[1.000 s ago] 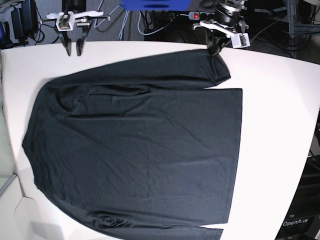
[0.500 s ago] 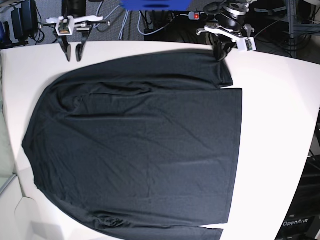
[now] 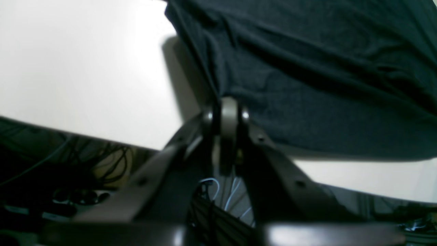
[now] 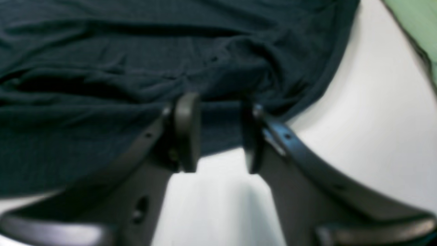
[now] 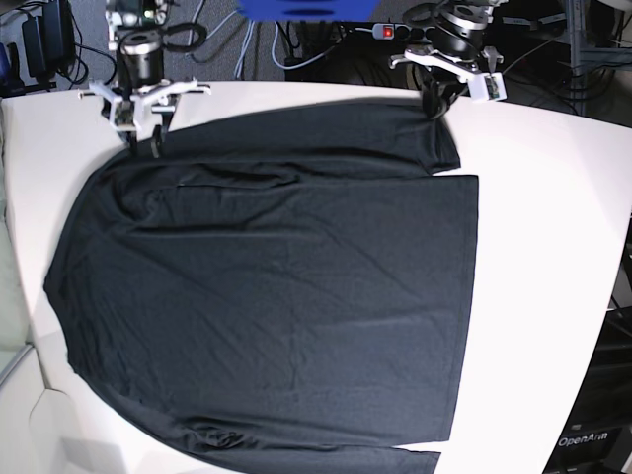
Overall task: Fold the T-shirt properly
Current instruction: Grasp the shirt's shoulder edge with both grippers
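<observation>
The black T-shirt [image 5: 276, 286] lies spread flat on the white table [image 5: 553, 247], with one long sleeve folded along its far edge. My left gripper [image 5: 434, 107] stands at the far right, shut on the end of that sleeve. The left wrist view shows its tips [image 3: 228, 109] pinched on the fabric's edge [image 3: 307, 68]. My right gripper [image 5: 144, 146] stands at the far left, open, at the shirt's shoulder edge. In the right wrist view its fingers [image 4: 186, 130] straddle the hem of the cloth [image 4: 136, 51], with nothing between them held.
The table's far edge runs just behind both grippers. Beyond it are cables, a power strip with a red light [image 5: 387, 32] and a blue object [image 5: 306, 8]. A green surface [image 4: 416, 27] lies past the table's left edge.
My right gripper has come down and forward from the table's far edge to the shirt's shoulder. My left gripper has shifted slightly right, still holding the sleeve end.
</observation>
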### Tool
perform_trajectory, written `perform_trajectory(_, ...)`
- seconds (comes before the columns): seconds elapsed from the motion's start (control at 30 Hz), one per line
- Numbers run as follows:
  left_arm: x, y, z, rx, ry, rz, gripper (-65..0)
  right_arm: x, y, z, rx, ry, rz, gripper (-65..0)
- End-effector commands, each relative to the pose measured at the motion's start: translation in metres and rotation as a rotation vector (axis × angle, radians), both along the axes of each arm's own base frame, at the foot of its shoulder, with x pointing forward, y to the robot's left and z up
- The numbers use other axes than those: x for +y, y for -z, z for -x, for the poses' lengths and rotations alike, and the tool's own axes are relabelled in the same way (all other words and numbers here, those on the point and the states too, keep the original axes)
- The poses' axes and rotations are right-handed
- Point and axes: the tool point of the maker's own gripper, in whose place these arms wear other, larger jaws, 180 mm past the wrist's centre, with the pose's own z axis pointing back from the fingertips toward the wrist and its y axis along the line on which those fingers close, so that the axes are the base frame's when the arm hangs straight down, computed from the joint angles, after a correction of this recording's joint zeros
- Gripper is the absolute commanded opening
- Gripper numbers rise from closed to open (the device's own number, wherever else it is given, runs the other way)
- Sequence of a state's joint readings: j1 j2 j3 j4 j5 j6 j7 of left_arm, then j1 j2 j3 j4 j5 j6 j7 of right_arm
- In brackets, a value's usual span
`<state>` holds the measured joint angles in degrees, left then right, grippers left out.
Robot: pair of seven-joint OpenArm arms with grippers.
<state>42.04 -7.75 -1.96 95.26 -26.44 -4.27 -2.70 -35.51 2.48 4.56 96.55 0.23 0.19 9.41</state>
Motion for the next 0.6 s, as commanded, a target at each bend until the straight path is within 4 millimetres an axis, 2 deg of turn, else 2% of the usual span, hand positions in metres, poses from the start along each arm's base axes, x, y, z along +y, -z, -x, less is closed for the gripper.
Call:
perform_trajectory(0.0,0.0,-0.007,-0.001,-0.025,-0.001,0.004,-65.0,-0.001,-0.008,-0.004,-0.029,-0.001,0.003,-36.8)
perform_trajectory(0.1,0.0,-0.007,-0.001,-0.025,-0.001,0.004,-65.0,-0.008,-0.011,-0.008,-0.038,0.017,0.014,-30.8)
perform_trajectory(0.3,0.001,-0.007,-0.002,-0.028,0.0,0.003,-65.0,-0.045,-0.018,-0.015,-0.075,0.15,0.038,-30.2)
perform_trajectory(0.47,0.001,-0.008,-0.003,-0.031,0.002,0.0,-65.0,-0.049,-0.007,-0.017,-0.057,0.165,0.031,-30.2)
perform_trajectory(0.57,0.001,-0.008,-0.004,-0.033,0.002,0.0,-65.0,-0.052,0.0,-0.015,-0.056,0.204,-0.041,-30.2)
